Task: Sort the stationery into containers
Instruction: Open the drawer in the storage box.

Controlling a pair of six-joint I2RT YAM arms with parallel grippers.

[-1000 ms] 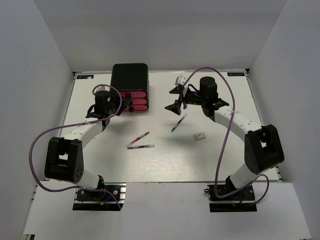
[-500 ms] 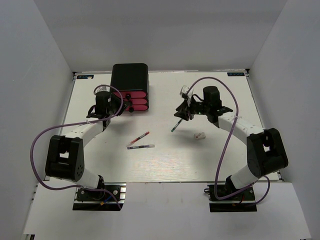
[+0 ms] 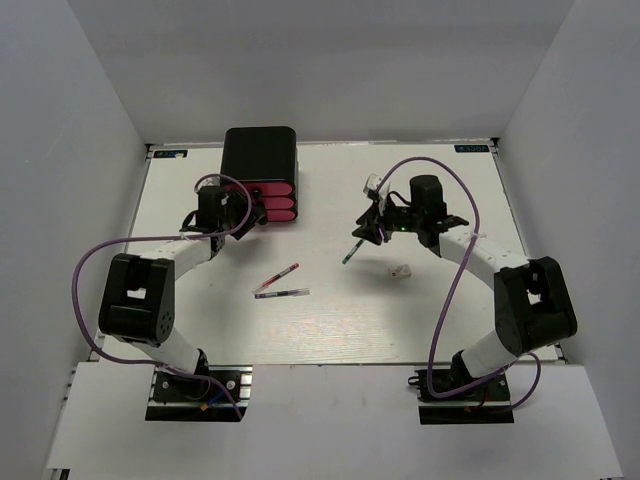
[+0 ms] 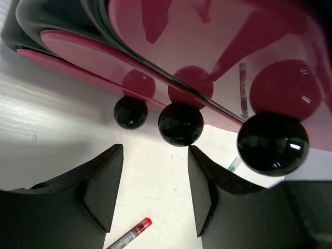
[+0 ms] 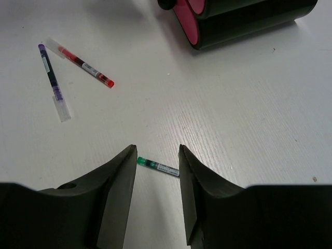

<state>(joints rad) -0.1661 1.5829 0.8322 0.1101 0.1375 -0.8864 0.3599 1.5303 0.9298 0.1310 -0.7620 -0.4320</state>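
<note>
While the left hand (image 4: 153,193) faces the front of the box (image 3: 259,160) at the far left of the bench (image 3: 440,320), its fingers (image 4: 99,189) stand apart, gripping nothing. Three pink drawers (image 4: 218,36) fill the left wrist view, each with a black knob (image 4: 180,124). The middle knob lies in line with the gap between the fingers, apart from both.

Right hand (image 5: 156,168): fingers (image 5: 118,192) also apart, nothing clamped. It hangs over the mid-bench, right of the box. The green pen (image 5: 158,167) lies flat on the bench and shows in the gap between the fingertips. Neither finger touches it.

Red pen (image 3: 277,277) and dark pen (image 3: 282,293) lie near each other at the bench centre, well apart from both hands. The white eraser (image 3: 401,270) lies just right of the green pen, loose on the bench.
</note>
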